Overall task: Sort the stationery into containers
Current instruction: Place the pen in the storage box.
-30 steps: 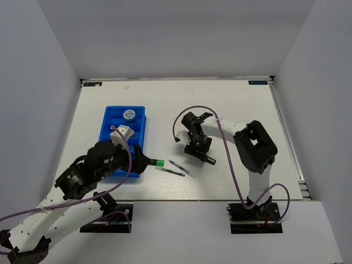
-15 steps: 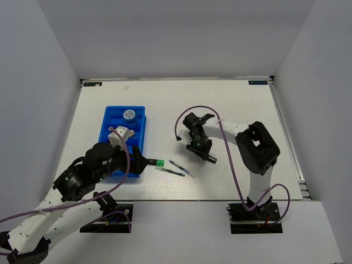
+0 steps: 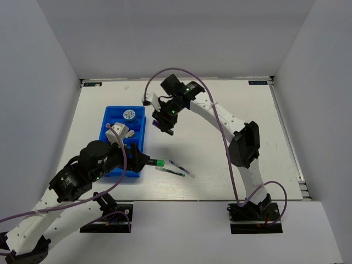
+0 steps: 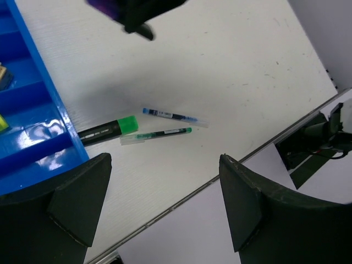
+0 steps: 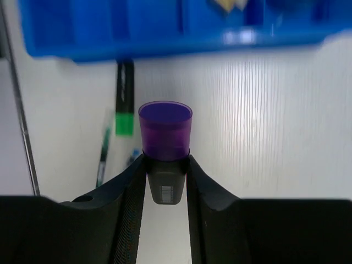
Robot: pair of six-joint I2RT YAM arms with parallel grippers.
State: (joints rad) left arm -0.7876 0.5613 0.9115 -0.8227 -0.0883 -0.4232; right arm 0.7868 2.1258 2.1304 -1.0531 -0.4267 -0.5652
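Purple-ended marker (image 5: 164, 131) is pinched between the right fingers (image 3: 163, 122), purple end poking out past the tips. They're closed down snug on its black body, one on each side. It's up off the counter (image 3: 231, 110), and in the right wrist view the blue tray (image 5: 165, 33) runs across just beyond the fingertips. From the top view, those fingers hang just beside the tray's edge, near its far end where the patterned roll (image 3: 129, 115) sits.

The left fingers (image 3: 141, 160) are spread wide with nothing between them, so they're holding nothing. In the left wrist view, the tray's long wall (image 4: 52, 118) is off to one side of them. The green-ended marker (image 4: 107, 128) lies on the counter just ahead of the tips, its black end right at the tray wall; can't tell if it actually touches. Just past that are two thin pens, one with blue bits (image 4: 173, 116) and one with a green tip (image 4: 159, 134). They lie close together, roughly side by side, with the green-tipped one nearly up against the marker's green end.

There's small stuff in the tray compartments too, but it's cut off at the edge of the left wrist view, so I can't tell what it is.
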